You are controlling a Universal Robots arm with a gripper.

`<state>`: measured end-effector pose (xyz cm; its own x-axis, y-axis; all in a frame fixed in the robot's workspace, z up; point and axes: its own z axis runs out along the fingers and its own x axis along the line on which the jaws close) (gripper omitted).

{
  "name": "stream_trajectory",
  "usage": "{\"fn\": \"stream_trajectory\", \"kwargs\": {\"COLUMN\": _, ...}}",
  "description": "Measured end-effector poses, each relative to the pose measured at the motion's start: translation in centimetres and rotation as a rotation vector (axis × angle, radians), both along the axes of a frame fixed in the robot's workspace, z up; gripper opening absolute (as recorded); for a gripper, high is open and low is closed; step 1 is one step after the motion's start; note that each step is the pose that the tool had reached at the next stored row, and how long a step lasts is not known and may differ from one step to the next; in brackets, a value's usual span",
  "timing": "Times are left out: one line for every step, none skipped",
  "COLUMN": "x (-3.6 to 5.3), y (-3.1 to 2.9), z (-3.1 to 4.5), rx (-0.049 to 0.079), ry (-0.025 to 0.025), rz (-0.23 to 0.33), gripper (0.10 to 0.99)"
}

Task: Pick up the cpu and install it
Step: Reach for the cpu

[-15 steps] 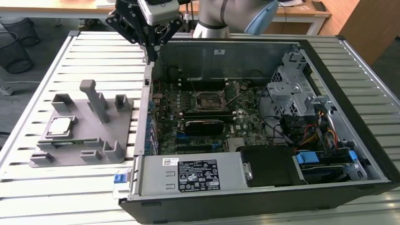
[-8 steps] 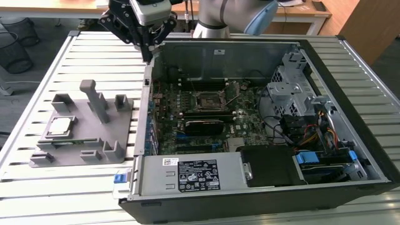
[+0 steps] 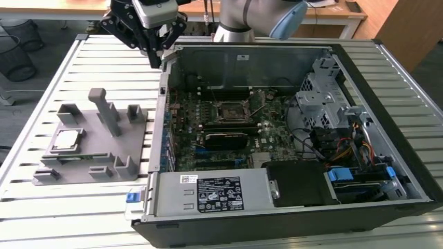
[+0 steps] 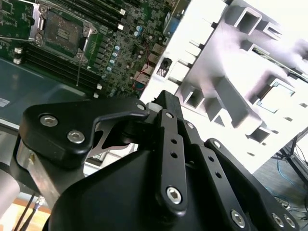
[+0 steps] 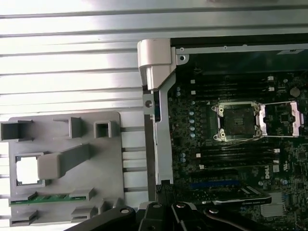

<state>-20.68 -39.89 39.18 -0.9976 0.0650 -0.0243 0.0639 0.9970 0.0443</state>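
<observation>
Gripper links loom closest in the second wrist view, jaws pressed together and carrying nothing; in the exterior view it hangs over the computer case's wall near the 11 o'clock corner. Cpu lies flat, silvery top up, in a recess of the grey holder on the slatted table, at 9 o'clock of the case and well apart from the gripper. Black socket on the motherboard stands open, at 3 o'clock from the cpu.
</observation>
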Motion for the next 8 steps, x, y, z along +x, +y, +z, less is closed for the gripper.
{"fn": "stream_trajectory", "kwargs": {"x": -0.11, "y": 0.00, "z": -0.01, "rx": 0.000, "ry": 0.0000, "rz": 0.007, "gripper": 0.106}}
{"fn": "stream_trajectory", "kwargs": {"x": -0.22, "y": 0.00, "z": -0.01, "rx": 0.000, "ry": 0.0001, "rz": 0.013, "gripper": 0.106}}
{"fn": "stream_trajectory", "kwargs": {"x": -0.35, "y": 0.00, "z": -0.02, "rx": 0.000, "ry": 0.0000, "rz": 0.018, "gripper": 0.106}}
{"fn": "stream_trajectory", "kwargs": {"x": -0.53, "y": 0.00, "z": -0.03, "rx": 0.000, "ry": -0.0001, "rz": 0.022, "gripper": 0.106}}
{"fn": "stream_trajectory", "kwargs": {"x": -0.72, "y": 0.00, "z": -0.03, "rx": 0.000, "ry": 0.0001, "rz": 0.025, "gripper": 0.106}}
{"fn": "stream_trajectory", "kwargs": {"x": -1.14, "y": 0.00, "z": -0.04, "rx": 0.000, "ry": -0.0001, "rz": 0.029, "gripper": 0.106}}
{"fn": "stream_trajectory", "kwargs": {"x": -1.40, "y": 0.00, "z": -0.04, "rx": 0.000, "ry": 0.0000, "rz": 0.030, "gripper": 0.106}}
{"fn": "stream_trajectory", "kwargs": {"x": -1.63, "y": 0.00, "z": -0.04, "rx": 0.000, "ry": 0.0000, "rz": 0.031, "gripper": 0.106}}
